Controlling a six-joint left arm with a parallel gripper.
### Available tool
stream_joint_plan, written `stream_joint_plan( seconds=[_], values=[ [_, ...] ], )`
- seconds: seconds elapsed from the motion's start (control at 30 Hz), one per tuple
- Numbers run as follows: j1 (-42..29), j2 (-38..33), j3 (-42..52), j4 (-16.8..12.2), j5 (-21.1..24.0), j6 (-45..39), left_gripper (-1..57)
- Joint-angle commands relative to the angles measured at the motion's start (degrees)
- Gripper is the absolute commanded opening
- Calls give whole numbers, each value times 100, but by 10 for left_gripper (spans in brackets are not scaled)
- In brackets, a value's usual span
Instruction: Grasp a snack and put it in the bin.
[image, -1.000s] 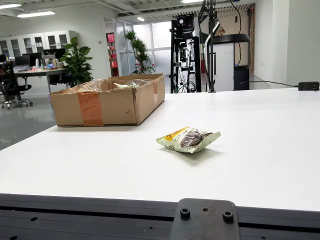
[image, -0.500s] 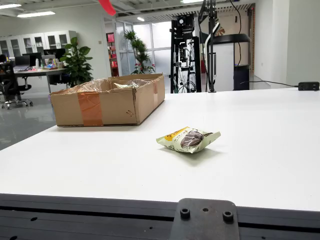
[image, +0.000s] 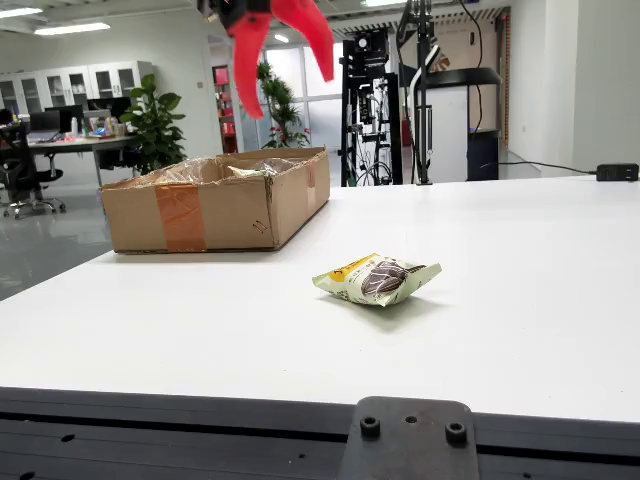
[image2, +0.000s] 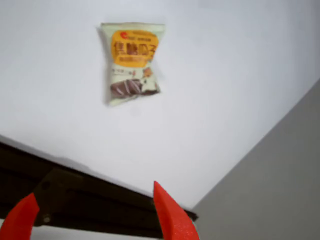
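Note:
A pale green and yellow snack packet (image: 377, 279) lies flat on the white table (image: 520, 290), right of the cardboard bin (image: 215, 197). My red gripper (image: 283, 75) hangs high at the top edge of the table view, open and empty. In the gripper-mounted view the packet (image2: 132, 62) lies at the upper left, far below and ahead of my red fingertips (image2: 167, 215); the gripper (image2: 95, 212) is open with nothing between the fingers.
The bin is an open, shallow cardboard box with brown tape at the table's back left. A black metal bracket (image: 405, 440) sits at the near table edge. A black equipment rack (image: 420, 90) stands behind the table.

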Motion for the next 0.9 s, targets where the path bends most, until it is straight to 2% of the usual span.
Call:
stream_joint_plan(
  seconds=[0.03,0.5,0.9],
  values=[
    [-9,505,-373,-1,-203,-63,446],
    [158,2120,-2027,11,-292,-427,484],
    [478,2956,-2626,21,-306,-586,489]
  ],
)
